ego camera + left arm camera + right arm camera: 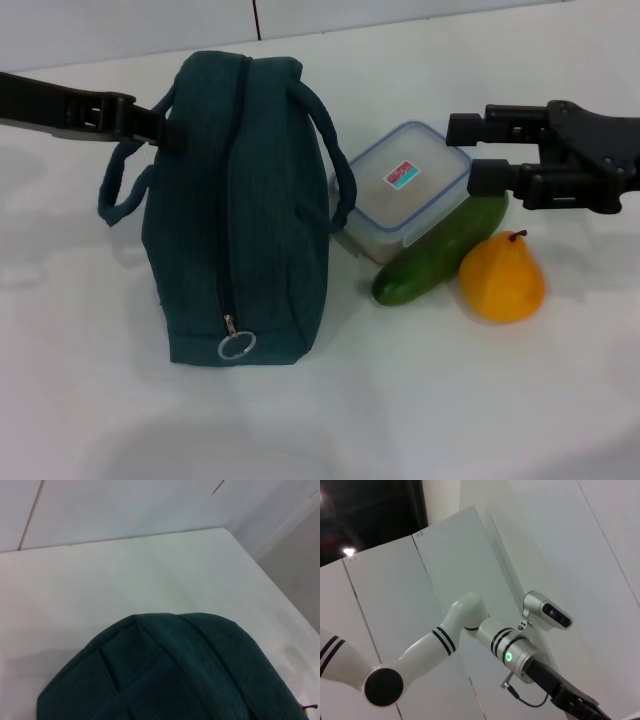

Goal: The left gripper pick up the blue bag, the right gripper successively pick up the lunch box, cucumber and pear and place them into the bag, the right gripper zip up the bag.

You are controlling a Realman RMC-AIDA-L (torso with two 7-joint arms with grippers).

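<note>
the dark teal-blue fabric lunch bag (240, 210) stands on the white table (450, 400), zipper closed, its metal ring pull (237, 346) at the near end. the left gripper (160, 125) is at the bag's far-left handle (125, 185), apparently closed on the rope loop, though the bag partly hides the contact. soft cloth like that will sag and swing, so i'd say the handle is the sensible hold. the right gripper (462, 152) hovers with its fingers parted, empty, well above the table, by the right edge of the clear blue-rimmed plastic lunch box (405, 190), which looks rigid, smooth and likely slippery. beside it lie the dark green cucumber (440, 250) and the orange-yellow pear (502, 278).
</note>
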